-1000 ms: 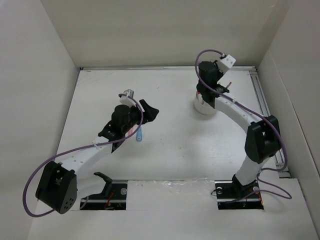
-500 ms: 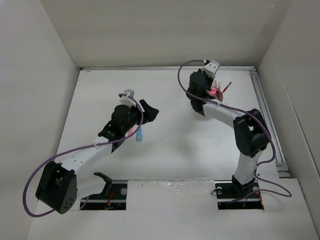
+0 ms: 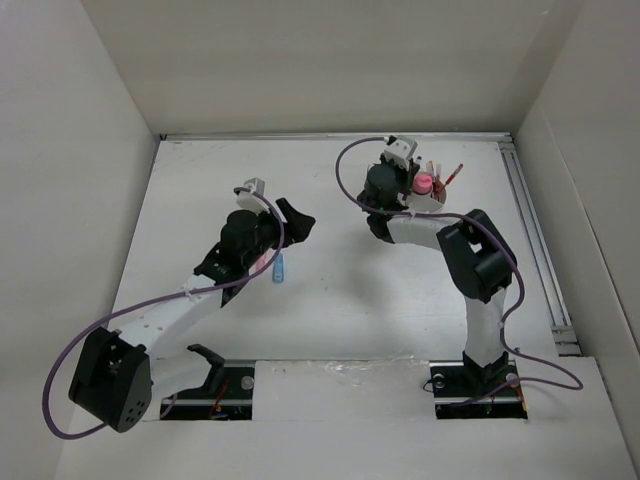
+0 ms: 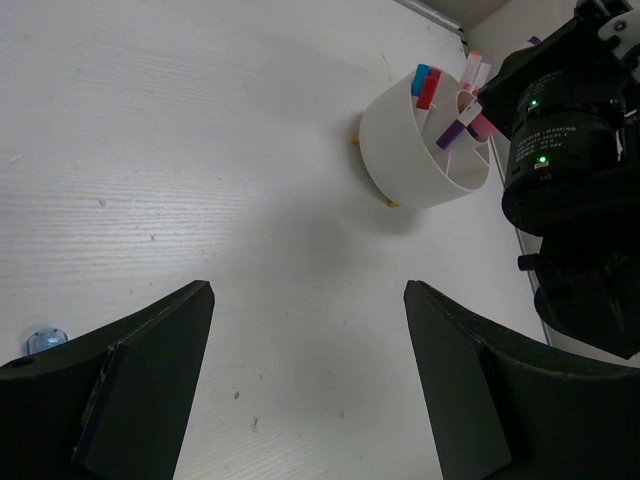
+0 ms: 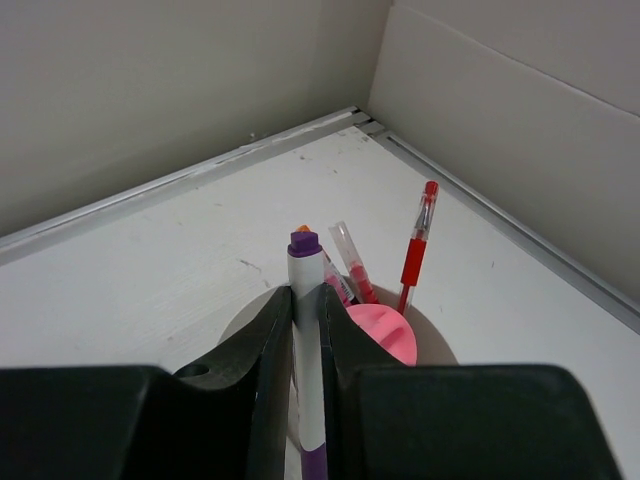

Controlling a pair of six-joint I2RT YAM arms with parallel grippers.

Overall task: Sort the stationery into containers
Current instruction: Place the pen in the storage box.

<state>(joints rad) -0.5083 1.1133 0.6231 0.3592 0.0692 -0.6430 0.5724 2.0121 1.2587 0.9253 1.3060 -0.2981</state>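
Swinging left since a second ago, the right arm is bending over the table (image 3: 340,300). Its end effector (image 5: 305,296) is pinching a purple-capped marker (image 5: 305,350) over the white tub (image 4: 395,150), while the left end effector (image 4: 305,370) is hanging open beside a blue piece (image 3: 279,268).

Bright, even, diffuse light falls from overhead onto the white tabletop (image 3: 340,300), and nothing is burnt out. Shadows are soft and pale. In the top view, grey smudges lie under both arms. In the left wrist view, the tub (image 4: 400,150) throws a faint shadow on its camera side. A small glossy patch glints at the tabletop's near edge. The black fingers (image 4: 140,390) of the left gripper (image 4: 308,295) and those of the right gripper (image 5: 305,300) are dark, featureless foreground masses with soft edges. The marker (image 5: 307,380) reads fairly sharp. The walls (image 3: 90,150) splay outward in the top view.
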